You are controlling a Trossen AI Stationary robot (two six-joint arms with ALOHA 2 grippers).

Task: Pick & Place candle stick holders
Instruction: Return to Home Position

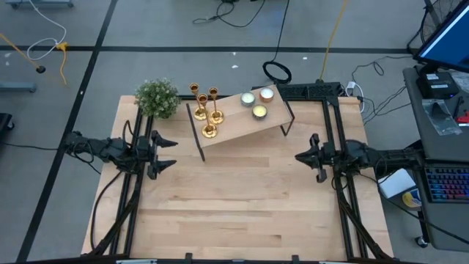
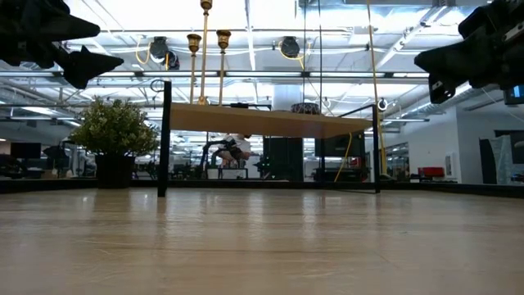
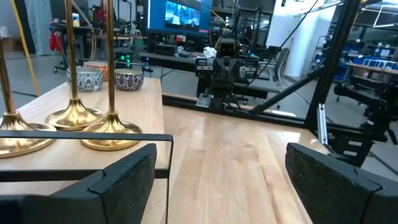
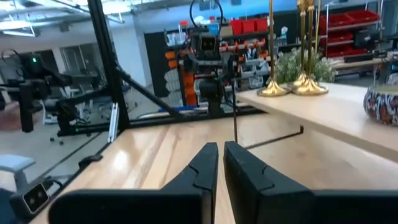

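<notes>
Overhead, all three candle stick holders stand upright, grouped at left end of shelf, bases close. Three candle pots sit at its right end, pale wax inside. Both left gripper and right gripper hover over table sides, well apart from shelf, prob. parked so nothing gets knocked. Placement looks complete.

Low view: holders' stems rise above shelf deck; both arms high.

L wrist: fingers apart, empty.

R wrist: fingers together, empty.
</notes>
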